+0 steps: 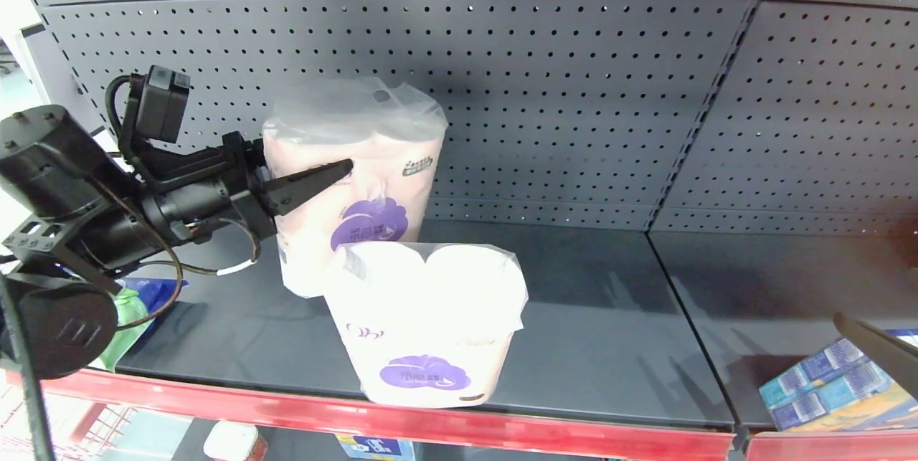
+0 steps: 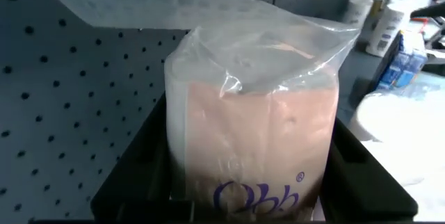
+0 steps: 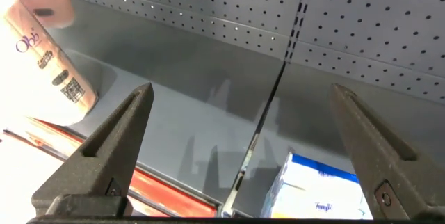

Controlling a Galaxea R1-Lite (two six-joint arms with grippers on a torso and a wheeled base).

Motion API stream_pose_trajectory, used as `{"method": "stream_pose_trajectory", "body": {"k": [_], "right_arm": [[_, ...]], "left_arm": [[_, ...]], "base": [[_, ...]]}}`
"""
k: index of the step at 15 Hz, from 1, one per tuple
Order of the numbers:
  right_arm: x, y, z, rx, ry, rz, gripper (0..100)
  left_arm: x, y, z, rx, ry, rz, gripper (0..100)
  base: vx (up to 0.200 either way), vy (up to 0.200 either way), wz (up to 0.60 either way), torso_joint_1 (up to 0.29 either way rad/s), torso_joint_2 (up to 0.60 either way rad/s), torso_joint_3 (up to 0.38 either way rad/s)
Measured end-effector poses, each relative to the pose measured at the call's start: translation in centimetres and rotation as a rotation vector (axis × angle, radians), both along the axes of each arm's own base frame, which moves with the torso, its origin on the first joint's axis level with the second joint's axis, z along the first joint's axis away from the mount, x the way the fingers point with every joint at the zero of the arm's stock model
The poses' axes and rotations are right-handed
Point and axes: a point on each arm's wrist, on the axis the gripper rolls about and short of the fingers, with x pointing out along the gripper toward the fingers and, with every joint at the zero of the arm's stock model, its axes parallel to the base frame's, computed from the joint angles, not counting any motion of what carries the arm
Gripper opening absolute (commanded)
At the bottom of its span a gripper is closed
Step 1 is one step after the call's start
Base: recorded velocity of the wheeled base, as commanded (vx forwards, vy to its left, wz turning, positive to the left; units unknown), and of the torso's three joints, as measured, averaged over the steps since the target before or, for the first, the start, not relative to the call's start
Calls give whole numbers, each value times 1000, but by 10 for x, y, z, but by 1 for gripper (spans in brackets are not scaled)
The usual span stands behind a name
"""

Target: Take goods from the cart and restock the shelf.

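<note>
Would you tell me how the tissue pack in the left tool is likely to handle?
The pack probably squashes: soft rolls in loose film. Likely light for its bulk. Tall and narrow, it may tip if nudged.

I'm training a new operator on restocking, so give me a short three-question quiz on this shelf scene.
1. Multiple choice: the left tool is shut on A) a bottle, B) the rear pack of paper rolls, C) nothing.
2. True or false: the right tool is shut.
3. Fill in: the front pack stands near the ___ front lip of the shelf.
Key: 1 B; 2 false; 3 red.
</note>
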Motion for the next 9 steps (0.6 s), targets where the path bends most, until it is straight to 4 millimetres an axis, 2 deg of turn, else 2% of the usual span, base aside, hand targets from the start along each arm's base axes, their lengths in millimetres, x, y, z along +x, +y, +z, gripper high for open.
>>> {"method": "stream_pose_trajectory", "body": {"k": [4, 9], "right_arm": [[2, 1, 1, -1, 4, 9, 100], [2, 2, 1, -1, 3, 18, 100]], "left_arm": [[17, -3, -17, 6, 21, -26, 0], [32, -8, -28, 26, 38, -101, 0]], "base": [[0, 0, 0, 0, 0, 0], [0, 0, 0, 0, 0, 0]]}}
